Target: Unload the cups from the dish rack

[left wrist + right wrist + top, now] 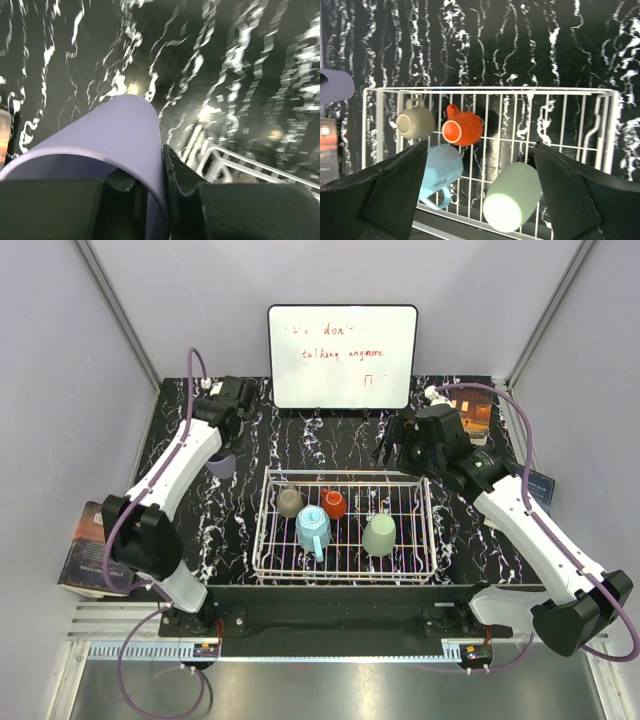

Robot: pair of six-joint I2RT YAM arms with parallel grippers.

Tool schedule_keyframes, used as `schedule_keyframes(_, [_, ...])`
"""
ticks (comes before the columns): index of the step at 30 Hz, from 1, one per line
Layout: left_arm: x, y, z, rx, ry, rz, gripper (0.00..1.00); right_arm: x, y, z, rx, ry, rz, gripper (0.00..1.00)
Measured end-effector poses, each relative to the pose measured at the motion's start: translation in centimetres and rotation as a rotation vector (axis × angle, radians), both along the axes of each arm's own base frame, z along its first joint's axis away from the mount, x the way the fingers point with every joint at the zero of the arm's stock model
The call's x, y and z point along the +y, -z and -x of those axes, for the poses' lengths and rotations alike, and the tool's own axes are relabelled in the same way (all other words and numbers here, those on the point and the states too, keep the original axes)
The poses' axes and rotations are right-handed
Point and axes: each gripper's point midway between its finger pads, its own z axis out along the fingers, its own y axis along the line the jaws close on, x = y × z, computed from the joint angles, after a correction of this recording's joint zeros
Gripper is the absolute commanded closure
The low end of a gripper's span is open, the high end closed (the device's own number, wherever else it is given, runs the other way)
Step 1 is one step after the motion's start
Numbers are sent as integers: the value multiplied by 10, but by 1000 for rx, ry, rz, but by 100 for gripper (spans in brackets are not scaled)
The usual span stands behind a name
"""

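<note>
The white wire dish rack [343,577] sits mid-table. Lying in it are the grey-brown cup [290,502], the red-orange cup [334,504], the light blue mug [313,530] and the sage-green tumbler [379,535]. My left gripper [226,443] is left of the rack, shut on the lavender tumbler [221,465]. In the left wrist view it [150,172] pinches the tumbler's [115,135] wall, one finger inside. My right gripper [400,452] is open and empty over the rack's far right edge. Its wrist view shows the gripper [480,150] above the green tumbler [512,197], blue mug [440,172], red-orange cup [462,130] and grey-brown cup [415,122].
A whiteboard with red writing [342,357] stands at the back. A book [90,550] lies at the table's left edge. A box [472,415] and a card [540,490] are at the right. The rack's corner [235,165] is just right of the lavender tumbler.
</note>
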Motion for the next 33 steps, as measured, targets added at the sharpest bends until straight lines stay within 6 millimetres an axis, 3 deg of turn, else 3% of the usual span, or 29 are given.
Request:
schedule_keyframes(17, [-11, 100, 2, 211, -3, 110, 100, -6, 11, 3, 21, 3, 38, 5])
schedule_keyframes(22, [-11, 113, 6, 236, -6, 118, 100, -6, 15, 4, 31, 3, 43, 5])
schedule_keyframes(26, [-12, 113, 4, 228, -4, 123, 87, -7, 18, 6, 39, 2, 49, 5])
schedule_keyframes(29, [-12, 113, 3, 220, -5, 126, 68, -8, 18, 6, 42, 1, 51, 5])
schedule_keyframes(30, [-13, 113, 3, 219, -4, 129, 58, -8, 19, 7, 43, 1, 53, 5])
schedule_keyframes(32, [-13, 114, 6, 222, -3, 134, 50, -8, 19, 7, 43, 0, 54, 5])
schedule_keyframes(33, [-13, 113, 7, 222, -5, 136, 40, -8, 19, 7, 45, 0, 55, 5])
